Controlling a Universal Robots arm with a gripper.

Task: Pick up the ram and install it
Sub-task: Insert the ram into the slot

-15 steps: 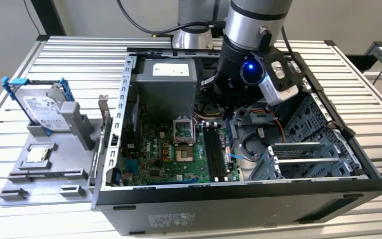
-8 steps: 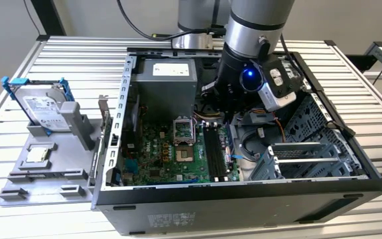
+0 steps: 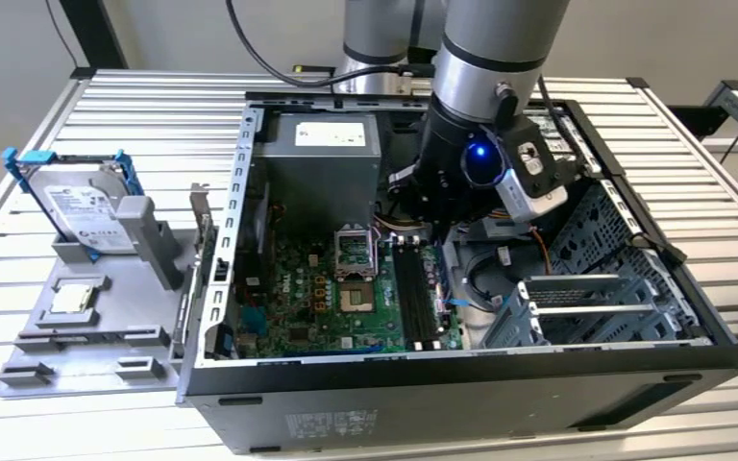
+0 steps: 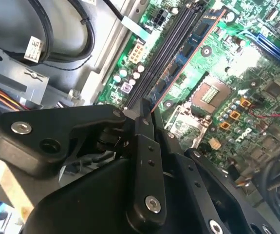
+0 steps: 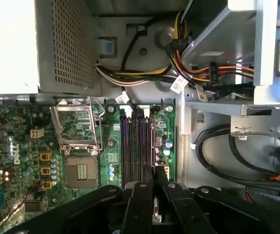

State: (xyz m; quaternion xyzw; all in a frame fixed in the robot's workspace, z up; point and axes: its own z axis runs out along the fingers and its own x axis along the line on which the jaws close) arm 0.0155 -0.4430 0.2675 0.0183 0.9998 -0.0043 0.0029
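The ram [image 4: 181,61] is a thin blue board with dark chips. It stands on edge along the black memory slots [image 4: 166,48], on the side away from the CPU socket [image 4: 210,92]. In the first wrist view the ram [image 5: 153,146] appears edge-on, running out from between the two black fingers [image 5: 139,204]. My gripper [image 5: 154,184] is shut on the ram's middle, low over the motherboard [image 5: 28,141]. In the exterior view the gripper [image 3: 444,229] sits inside the open computer case, above the slots [image 3: 410,288], mostly hidden by the wrist.
The grey power supply [image 3: 324,144] and bundled cables [image 5: 144,73] lie past the slots' far end. A metal drive cage [image 3: 600,288] stands close beside the slots. Outside the case, a hard drive in a blue bracket [image 3: 81,206] rests on a grey fixture.
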